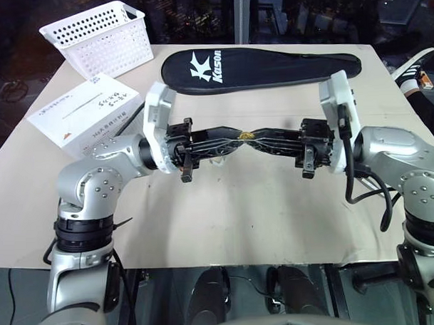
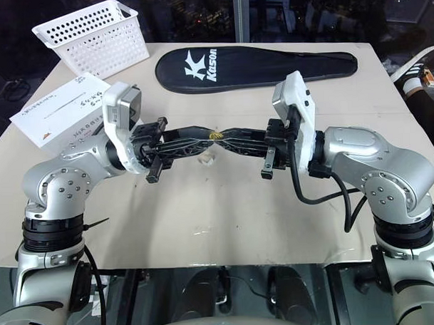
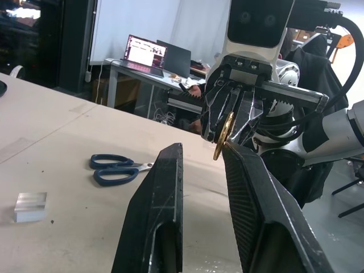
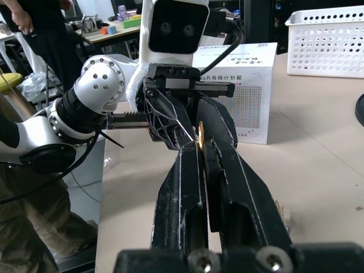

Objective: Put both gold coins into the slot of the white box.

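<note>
One gold coin [image 1: 247,135] hangs in mid-air over the middle of the table, edge-on between the two grippers, which meet tip to tip. My right gripper [image 4: 199,142] is shut on this coin [image 4: 200,133]. My left gripper [image 3: 202,149] is open, with one fingertip [image 3: 233,151] right at the coin [image 3: 223,136] and a clear gap to the other. A small pale piece [image 2: 206,159] lies on the table below the fingers; I cannot tell if it is the second coin. The white box [image 1: 83,114] lies flat at the left, its slot [image 1: 78,108] a thin line across the top face.
A white perforated basket [image 1: 98,38] stands at the far left corner. A black racket cover [image 1: 260,67] lies along the back. Blue-handled scissors [image 3: 116,169] and a small clear block [image 3: 29,206] rest on the table. A person [image 4: 34,34] stands beyond the table.
</note>
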Available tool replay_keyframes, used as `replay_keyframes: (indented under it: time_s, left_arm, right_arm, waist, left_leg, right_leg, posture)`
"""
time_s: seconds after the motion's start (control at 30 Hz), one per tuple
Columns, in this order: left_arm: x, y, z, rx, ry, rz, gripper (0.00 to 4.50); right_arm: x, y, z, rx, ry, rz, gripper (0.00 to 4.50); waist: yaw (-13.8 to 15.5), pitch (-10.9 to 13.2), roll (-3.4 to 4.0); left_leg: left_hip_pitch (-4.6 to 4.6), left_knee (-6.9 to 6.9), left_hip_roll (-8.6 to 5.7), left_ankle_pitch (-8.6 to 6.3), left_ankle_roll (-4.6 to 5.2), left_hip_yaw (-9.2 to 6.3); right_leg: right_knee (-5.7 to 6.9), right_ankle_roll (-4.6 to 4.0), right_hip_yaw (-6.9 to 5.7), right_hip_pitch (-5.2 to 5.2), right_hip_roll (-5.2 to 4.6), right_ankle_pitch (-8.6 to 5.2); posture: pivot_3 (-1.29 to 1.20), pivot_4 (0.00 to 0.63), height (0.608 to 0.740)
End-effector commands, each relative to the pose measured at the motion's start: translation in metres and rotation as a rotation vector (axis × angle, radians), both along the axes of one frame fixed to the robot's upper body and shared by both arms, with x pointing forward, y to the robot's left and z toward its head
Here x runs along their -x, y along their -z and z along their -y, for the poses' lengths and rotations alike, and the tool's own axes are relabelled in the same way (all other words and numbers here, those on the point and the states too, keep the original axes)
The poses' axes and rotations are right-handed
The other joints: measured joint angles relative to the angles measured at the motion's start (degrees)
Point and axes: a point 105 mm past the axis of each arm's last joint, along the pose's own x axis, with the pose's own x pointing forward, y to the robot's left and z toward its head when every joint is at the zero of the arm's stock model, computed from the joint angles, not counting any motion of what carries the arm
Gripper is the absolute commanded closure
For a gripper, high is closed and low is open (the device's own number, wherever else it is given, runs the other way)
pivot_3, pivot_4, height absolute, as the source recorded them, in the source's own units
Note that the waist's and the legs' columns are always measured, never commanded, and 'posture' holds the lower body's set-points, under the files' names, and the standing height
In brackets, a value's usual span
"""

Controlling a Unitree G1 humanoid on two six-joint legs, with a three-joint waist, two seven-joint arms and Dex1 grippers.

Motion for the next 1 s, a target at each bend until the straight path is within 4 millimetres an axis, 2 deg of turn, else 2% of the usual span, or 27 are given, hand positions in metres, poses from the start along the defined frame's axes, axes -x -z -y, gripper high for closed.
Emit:
replay_keyframes:
  time_s: [0.03, 0.17, 0.2, 0.27, 0.5, 0.67, 0.7, 0.77, 0.8, 0.87, 1.0]
  left_arm:
    - [0.005, -0.011, 0.005, 0.002, 0.026, 0.056, 3.39]
    - [0.014, -0.014, 0.008, -0.007, 0.057, 0.074, 3.39]
    - [0.015, -0.015, 0.009, -0.007, 0.062, 0.077, 3.94]
    - [0.018, -0.017, 0.01, -0.002, 0.081, 0.077, 4.45]
    - [0.026, -0.02, 0.011, 0.017, 0.142, 0.08, 4.45]
    - [0.025, -0.02, 0.01, 0.03, 0.146, 0.068, 4.45]
    - [0.025, -0.02, 0.01, 0.035, 0.145, 0.065, 4.5]
    - [0.024, -0.02, 0.009, 0.043, 0.14, 0.059, 4.5]
    - [0.024, -0.021, 0.007, 0.05, 0.133, 0.053, 4.5]
    - [0.022, -0.022, 0.005, 0.065, 0.115, 0.042, 4.5]
    - [0.018, -0.023, -0.003, 0.08, 0.068, 0.028, 4.5]
  right_arm:
    - [0.012, -0.009, -0.005, -0.005, -0.056, 0.052, 4.5]
    - [0.016, -0.008, -0.006, 0.001, -0.074, 0.042, 4.5]
    - [0.016, -0.007, -0.006, 0.003, -0.077, 0.039, 4.5]
    - [0.018, -0.005, -0.006, 0.007, -0.088, 0.03, 4.5]
    - [0.027, 0.002, -0.008, 0.005, -0.132, -0.012, 4.5]
    - [0.025, 0.003, -0.006, -0.019, -0.119, -0.037, 4.5]
    - [0.022, 0.004, -0.005, -0.021, -0.1, -0.032, 4.03]
    - [0.02, 0.003, -0.003, -0.032, -0.085, -0.031, 3.66]
    - [0.02, 0.002, -0.003, -0.036, -0.083, -0.028, 3.12]
    - [0.019, 0.001, -0.002, -0.042, -0.074, -0.022, 2.41]
    - [0.018, -0.002, 0.002, -0.049, -0.042, 0.0, 0.43]
  waist:
    - [0.0, 0.0, 0.0]
    - [0.0, 0.0, 0.0]
    - [0.0, 0.0, 0.0]
    - [0.0, 0.0, 0.0]
    - [0.0, 0.0, 0.0]
    - [0.0, 0.0, 0.0]
    - [0.0, 0.0, 0.0]
    - [0.0, 0.0, 0.0]
    - [0.0, 0.0, 0.0]
    - [0.0, 0.0, 0.0]
    - [0.0, 0.0, -0.01]
  left_leg:
    - [0.0, 0.0, 0.0, 0.0, 0.0, 0.0]
    - [0.0, 0.0, 0.0, 0.0, 0.0, 0.0]
    - [-0.01, 0.0, 0.0, 0.0, 0.0, -0.01]
    - [0.0, 0.0, 0.01, 0.0, 0.0, 0.0]
    - [0.0, 0.0, 0.01, 0.0, 0.0, -0.01]
    - [0.0, 0.0, 0.01, 0.0, 0.01, -0.01]
    - [0.0, 0.0, 0.0, 0.0, 0.0, -0.02]
    - [0.0, 0.0, 0.01, 0.0, 0.01, -0.02]
    - [0.0, 0.0, 0.01, 0.0, 0.01, -0.03]
    - [-0.01, 0.0, 0.01, 0.0, 0.01, -0.02]
    - [0.0, 0.01, 0.01, 0.0, 0.01, -0.02]
  right_leg:
    - [0.0, 0.0, 0.0, 0.0, 0.0, 0.0]
    - [0.0, 0.0, 0.0, 0.0, 0.0, 0.0]
    - [0.0, 0.0, 0.0, 0.0, 0.0, 0.0]
    - [0.0, 0.0, 0.0, 0.0, -0.01, 0.0]
    - [-0.01, 0.01, -0.01, 0.0, 0.0, -0.01]
    - [0.0, 0.01, 0.0, 0.0, 0.0, -0.01]
    - [0.0, 0.01, 0.0, 0.0, 0.0, -0.01]
    - [-0.01, 0.01, 0.0, 0.0, 0.0, -0.01]
    - [-0.01, 0.01, -0.01, 0.0, 0.0, -0.01]
    - [-0.01, 0.01, 0.0, 0.0, 0.0, -0.01]
    - [0.0, 0.01, 0.0, 0.0, 0.0, -0.01]
  posture:
    - [0.0, 0.15, 0.74]
    - [0.0, 0.15, 0.74]
    - [0.0, 0.15, 0.74]
    - [0.0, 0.15, 0.74]
    - [0.0, 0.15, 0.74]
    - [0.0, 0.15, 0.74]
    - [0.0, 0.15, 0.74]
    - [0.0, 0.15, 0.74]
    - [0.0, 0.15, 0.74]
    - [0.0, 0.15, 0.74]
    - [0.0, 0.15, 0.74]
